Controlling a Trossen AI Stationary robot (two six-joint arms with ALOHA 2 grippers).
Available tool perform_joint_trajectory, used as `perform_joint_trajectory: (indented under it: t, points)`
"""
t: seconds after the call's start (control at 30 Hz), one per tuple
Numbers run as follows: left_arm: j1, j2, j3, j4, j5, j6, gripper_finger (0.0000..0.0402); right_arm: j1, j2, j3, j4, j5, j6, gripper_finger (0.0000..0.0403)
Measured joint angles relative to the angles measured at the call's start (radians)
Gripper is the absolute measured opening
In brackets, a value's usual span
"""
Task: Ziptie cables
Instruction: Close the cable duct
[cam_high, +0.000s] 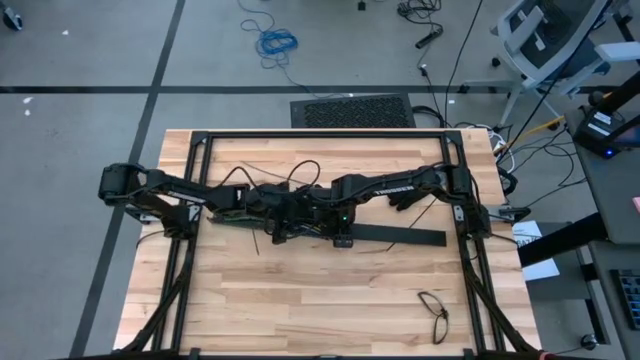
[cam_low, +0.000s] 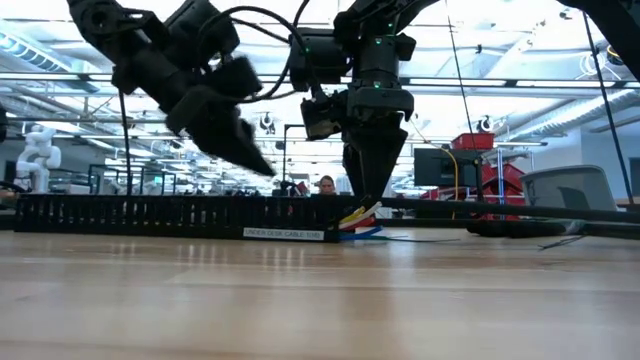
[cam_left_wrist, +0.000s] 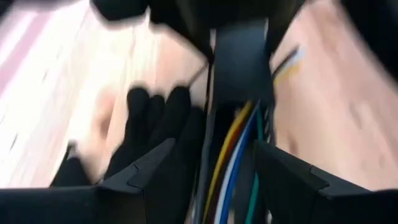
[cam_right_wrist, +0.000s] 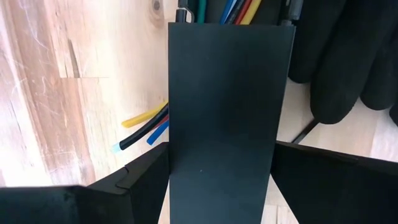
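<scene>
A long black slotted bar (cam_low: 150, 215) lies across the table's middle (cam_high: 225, 215). The cables (cam_left_wrist: 233, 149), yellow, white, blue and green, run along it, and their ends (cam_low: 360, 222) stick out beside it (cam_right_wrist: 146, 127). A flat black cover strip (cam_right_wrist: 227, 93) lies over them and reaches toward the table's right (cam_high: 400, 235). My right gripper (cam_right_wrist: 221, 149) points down at the strip's left end (cam_high: 340, 222). My left gripper (cam_left_wrist: 214, 146) hangs tilted above the bar (cam_low: 262, 165), open, with nothing held; the cables show below its gap. My right gripper has the flat cover strip between its two fingers, one on each long edge (cam_right_wrist: 173, 155), near the strip's left end. The fingers come from above, pointing down, and lie across the strip. The strip stays level at the height of the bar's top, over the cables.
A black rail frame (cam_high: 200, 150) runs round the table's back and sides. A small black wire loop (cam_high: 432, 305) lies near the front right. Thin black strips (cam_high: 257, 240) lie beside the bar. Bare wood fills the near half of the table (cam_high: 320, 300).
</scene>
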Motion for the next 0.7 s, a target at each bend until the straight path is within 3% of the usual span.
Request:
perform_joint_trajectory:
  t: [0.2, 0.7]
  points:
    - [0.037, -0.045, -0.001, -0.276, -0.002, 0.068, 0.0212, 0.000, 0.000, 0.000, -0.002, 0.000, 0.000, 0.0256]
    - [0.099, -0.042, -0.046, -0.391, 0.032, 0.100, 0.0212, 0.000, 0.000, 0.000, -0.003, 0.000, -0.001, 0.0256]
